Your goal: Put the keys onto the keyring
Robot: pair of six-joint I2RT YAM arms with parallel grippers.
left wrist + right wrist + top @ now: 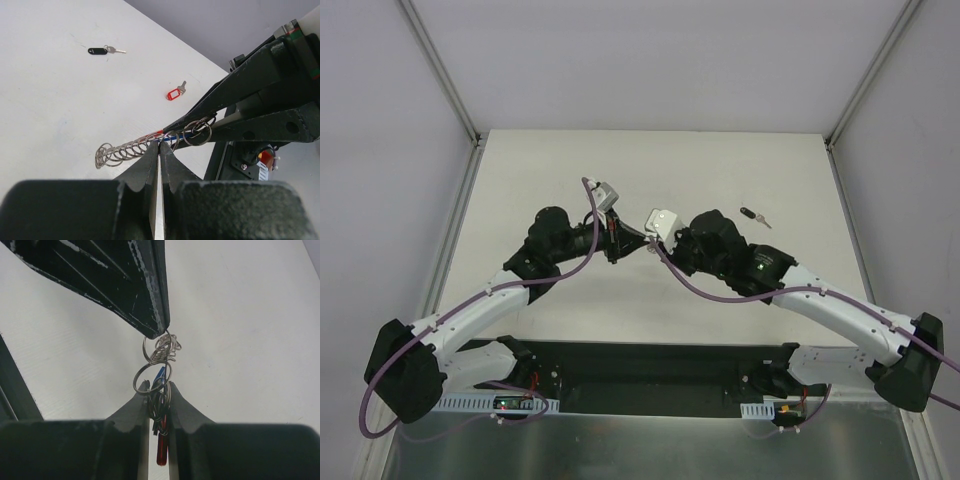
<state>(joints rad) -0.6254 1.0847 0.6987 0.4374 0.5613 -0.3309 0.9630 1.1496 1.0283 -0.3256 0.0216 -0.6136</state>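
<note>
Left pincer (159, 148) and right pincer (159, 390) are each clamped on one end of the keyring (125, 150).

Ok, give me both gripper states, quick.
Left gripper: closed on the keyring chain.
Right gripper: closed on the keyring's rings, blue key among them.

The top external camera looks down from high behind the arm bases (640, 385), far enough to take in the whole flat white bench (720, 170). The left wrist camera sits close behind the black left claw (160, 142) at bottom centre, the right wrist camera likewise behind the black right claw (159, 386). They face one another, sharing the bunch of silver metal rings (192, 134) mid-frame.
</note>
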